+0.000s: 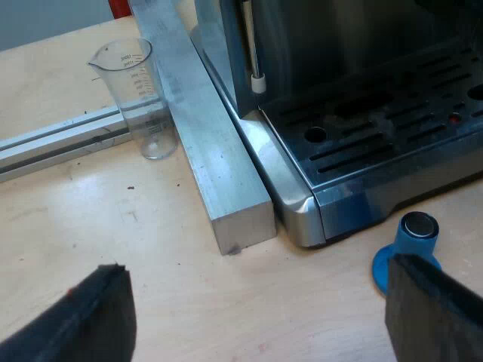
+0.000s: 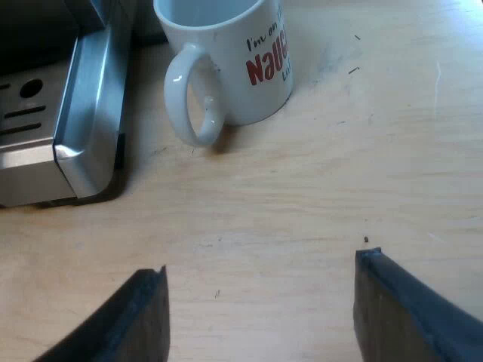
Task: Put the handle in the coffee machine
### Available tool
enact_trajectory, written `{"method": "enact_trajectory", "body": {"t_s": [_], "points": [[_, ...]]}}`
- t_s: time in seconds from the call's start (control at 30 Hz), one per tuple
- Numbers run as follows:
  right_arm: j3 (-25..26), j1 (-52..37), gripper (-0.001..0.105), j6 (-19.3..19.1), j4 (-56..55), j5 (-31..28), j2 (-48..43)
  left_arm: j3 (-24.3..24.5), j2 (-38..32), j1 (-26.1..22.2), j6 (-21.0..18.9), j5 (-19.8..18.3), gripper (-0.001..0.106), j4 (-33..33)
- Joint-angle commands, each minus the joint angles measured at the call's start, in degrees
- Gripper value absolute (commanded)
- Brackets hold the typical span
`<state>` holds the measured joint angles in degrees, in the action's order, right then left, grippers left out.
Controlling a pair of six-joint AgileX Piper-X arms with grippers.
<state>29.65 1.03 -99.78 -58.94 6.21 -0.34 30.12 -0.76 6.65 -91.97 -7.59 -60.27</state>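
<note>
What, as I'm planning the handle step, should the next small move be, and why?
Probably raise the left end effector to view the espresso machine front: it and the right end effector hang open, empty, over the table, beside the blue tamper and the mug.

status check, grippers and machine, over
Left gripper open and empty, right gripper open and empty. Silver steel espresso machine just ahead of both. Blue round tamper at its corner, white ceramic mug alongside.

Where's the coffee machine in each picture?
Left wrist view: the espresso machine stands beside the metal bar, with the blue tamper by its front corner.
Right wrist view: the espresso machine's corner sits next to the mug, by the mug's handle.
Shared landmark: the machine's slotted drip tray.
</note>
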Motion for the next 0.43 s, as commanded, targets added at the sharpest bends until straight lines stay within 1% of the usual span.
{"method": "enact_trajectory", "body": {"t_s": [0.03, 0.3, 0.43], "points": [[0.30, -0.19, 0.055, -0.19, 0.40, 0.07, -2.58, 0.31, -7.96, 0.16, -0.75, 0.09, 0.070, 0.14], [0.30, -0.19, 0.055, -0.19, 0.40, 0.07, -2.58, 0.20, -7.96, 0.16, -0.75, 0.09, 0.070, 0.30], [0.30, -0.19, 0.055, -0.19, 0.40, 0.07, -2.58, 0.18, -7.96, 0.16, -0.75, -0.59, 0.070, 0.45]]}}
